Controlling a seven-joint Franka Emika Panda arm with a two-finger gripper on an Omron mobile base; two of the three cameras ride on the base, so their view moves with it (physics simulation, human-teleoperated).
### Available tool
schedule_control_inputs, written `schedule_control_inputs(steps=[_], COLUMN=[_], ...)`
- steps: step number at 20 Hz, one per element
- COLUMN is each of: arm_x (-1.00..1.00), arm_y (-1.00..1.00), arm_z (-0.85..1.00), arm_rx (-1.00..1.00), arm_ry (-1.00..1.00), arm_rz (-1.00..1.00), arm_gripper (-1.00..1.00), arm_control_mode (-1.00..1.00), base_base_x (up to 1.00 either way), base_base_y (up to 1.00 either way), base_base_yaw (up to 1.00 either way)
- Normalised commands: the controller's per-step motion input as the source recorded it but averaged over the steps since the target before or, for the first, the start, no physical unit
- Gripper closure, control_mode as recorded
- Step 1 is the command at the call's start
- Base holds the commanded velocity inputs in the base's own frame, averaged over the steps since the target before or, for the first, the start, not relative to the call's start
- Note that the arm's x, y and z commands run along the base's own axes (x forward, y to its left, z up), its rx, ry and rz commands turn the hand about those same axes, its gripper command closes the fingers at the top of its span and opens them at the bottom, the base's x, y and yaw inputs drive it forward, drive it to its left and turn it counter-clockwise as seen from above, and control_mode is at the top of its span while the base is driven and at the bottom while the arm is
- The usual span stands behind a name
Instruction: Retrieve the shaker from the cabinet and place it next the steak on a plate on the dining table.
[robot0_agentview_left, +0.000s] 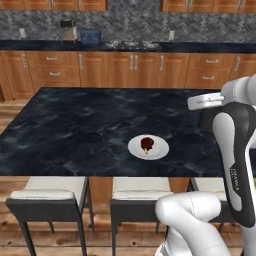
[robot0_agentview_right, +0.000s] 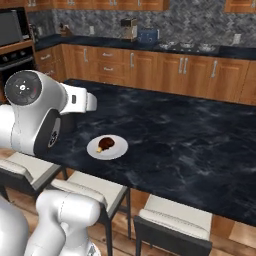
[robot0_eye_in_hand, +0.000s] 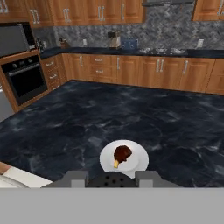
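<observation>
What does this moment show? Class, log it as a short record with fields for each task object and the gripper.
steak: on the plate, dark brown lump
plate: round, white, near the stool-side edge of the dining table
dining table: black veined marble top
shaker: dark perforated top, held between the fingers
gripper: shut on the shaker, still well short of the plate
stools: pale seats tucked under the table

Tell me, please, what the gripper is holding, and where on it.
The black shaker, its perforated top sitting between the two fingers, which flank its sides, still short of the plate.
</observation>
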Motion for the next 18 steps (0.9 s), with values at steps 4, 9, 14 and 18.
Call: schedule_control_inputs(steps=[4,9,14,18], arm_x=[0.0,0.0,0.0,0.11], arm_y=[0.0,0.0,0.0,-0.04], arm_z=[0.0,0.0,0.0,-0.06], arm_rx=[0.0,0.0,0.0,0.0], arm_ry=[0.0,0.0,0.0,0.0], arm_rz=[0.0,0.0,0.0,0.0], arm_gripper=[1.0,1.0,1.0,1.0], arm_control_mode=[1.0,1.0,1.0,-1.0], base_base_x=[0.87,0.11,0.0,0.0], base_base_y=[0.0,0.0,0.0,0.0], base_base_yaw=[-0.13,0.0,-0.01,0.0])
